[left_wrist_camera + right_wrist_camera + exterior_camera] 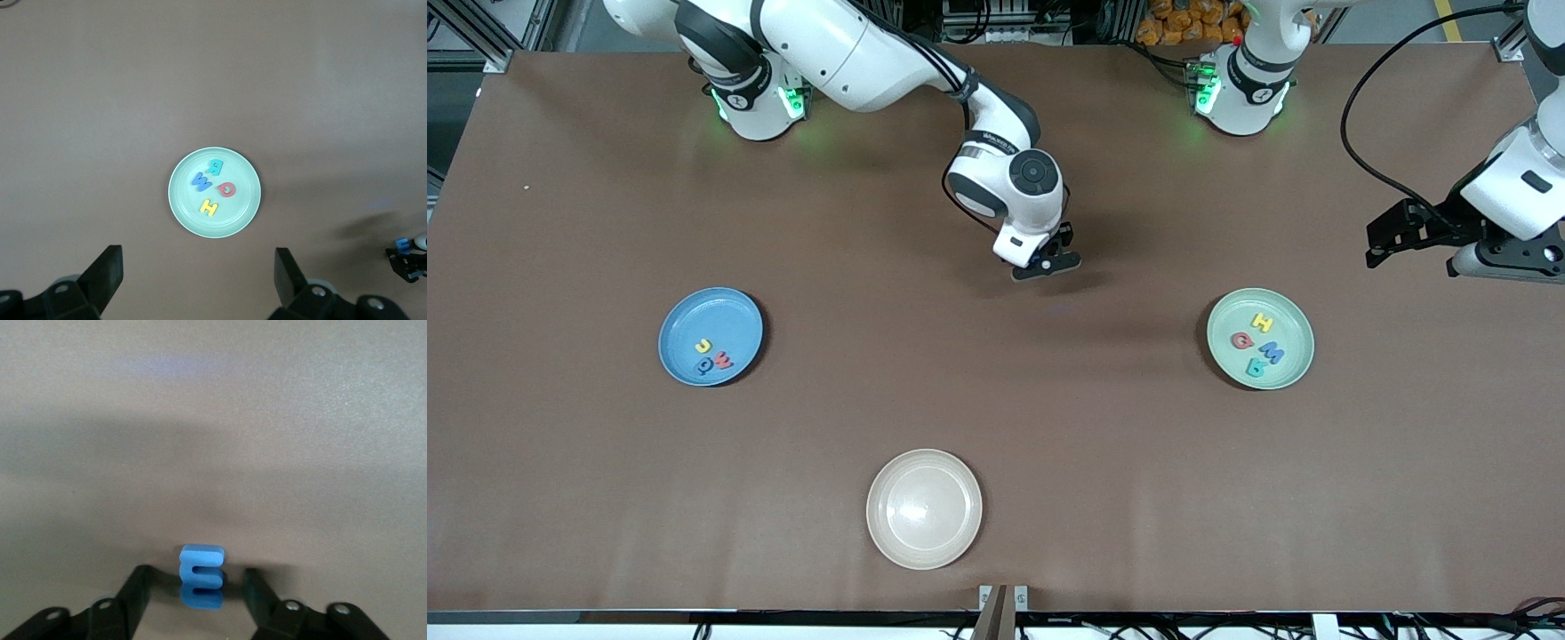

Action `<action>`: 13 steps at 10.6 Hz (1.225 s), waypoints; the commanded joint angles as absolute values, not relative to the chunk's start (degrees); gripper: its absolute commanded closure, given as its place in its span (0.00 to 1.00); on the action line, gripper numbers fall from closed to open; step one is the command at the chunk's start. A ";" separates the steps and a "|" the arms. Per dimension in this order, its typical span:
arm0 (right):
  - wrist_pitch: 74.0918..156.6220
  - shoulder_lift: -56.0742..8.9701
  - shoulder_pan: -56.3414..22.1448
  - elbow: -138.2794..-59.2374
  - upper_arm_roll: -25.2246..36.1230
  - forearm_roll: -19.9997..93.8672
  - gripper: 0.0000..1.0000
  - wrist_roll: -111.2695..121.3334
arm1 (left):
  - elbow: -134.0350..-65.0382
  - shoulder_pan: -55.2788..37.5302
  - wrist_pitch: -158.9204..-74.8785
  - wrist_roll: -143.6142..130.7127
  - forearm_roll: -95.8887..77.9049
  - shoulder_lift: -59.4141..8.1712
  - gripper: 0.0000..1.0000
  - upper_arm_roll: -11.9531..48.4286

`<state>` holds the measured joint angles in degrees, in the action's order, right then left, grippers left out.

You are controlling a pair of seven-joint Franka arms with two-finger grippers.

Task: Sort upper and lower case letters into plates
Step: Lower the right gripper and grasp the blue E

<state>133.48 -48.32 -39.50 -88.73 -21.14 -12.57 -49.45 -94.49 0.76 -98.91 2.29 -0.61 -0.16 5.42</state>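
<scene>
1. Nearest the front camera, a beige plate (924, 508) is seen with nothing in it; it is no part of the sort.
2. Toward the right arm's end of the table lies the blue plate (711, 336); three letters (712, 357) are seen in it, yellow, red and blue.
3. Toward the left arm's end lies the pale green plate (1260, 339); four capitals (213, 186) are seen in it, H, Q, W and R, so seven of eight appear to be sorted.
4. The left gripper (199, 272) is held wide open and empty above the table near the green plate; that arm waits.
5. The right gripper (194, 590) is set low at mid-table, farther from the front camera than both plates; its jaws stand partly apart on either side of a blue lowercase m (201, 576); whether it is gripped cannot be told; this last piece is judged to be all that is left.
</scene>
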 commanded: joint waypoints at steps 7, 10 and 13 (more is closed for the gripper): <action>133.33 -49.57 -39.55 -87.19 -21.09 -14.59 0.86 -46.93 | -94.22 0.62 -96.77 2.11 -2.20 0.18 0.00 5.88; 125.46 -48.87 -38.42 -82.82 -21.70 -14.07 1.00 -45.89 | -94.22 0.70 -96.68 2.02 -2.20 0.18 0.00 6.06; 124.54 -45.72 -33.42 -82.70 -24.08 -12.23 1.00 -45.27 | -94.04 0.70 -96.68 2.11 -2.20 0.26 0.00 6.06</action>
